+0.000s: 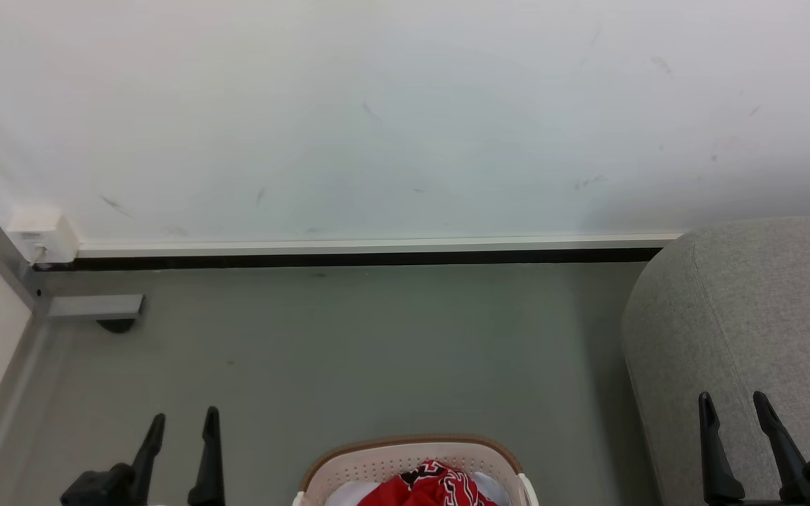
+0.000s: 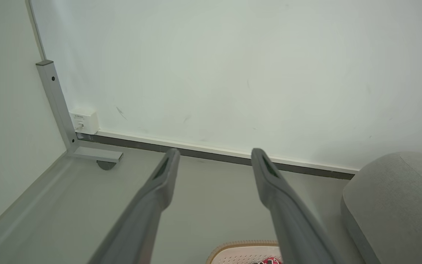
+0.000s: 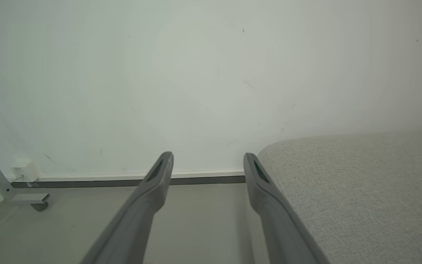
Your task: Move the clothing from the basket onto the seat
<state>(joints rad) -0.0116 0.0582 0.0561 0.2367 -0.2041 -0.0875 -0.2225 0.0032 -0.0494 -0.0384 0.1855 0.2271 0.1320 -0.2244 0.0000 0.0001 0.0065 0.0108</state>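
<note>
While left gripper (image 1: 185, 414) and right gripper (image 1: 731, 397) stand spread, empty: 1 basket (image 1: 412, 457) of clothing (image 1: 433, 486) between them, 1 seat (image 1: 749, 309) beside the right.

The clothing (image 1: 433, 490) lies in the basket (image 1: 405, 458) on the floor (image 1: 377, 351), left of the seat (image 1: 749, 316), wall (image 1: 377, 105) behind.

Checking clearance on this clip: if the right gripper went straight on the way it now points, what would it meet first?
Probably the white wall, low down: the right gripper aims there. The seat, close beside one finger, might be brushed first; depth is unclear.
</note>
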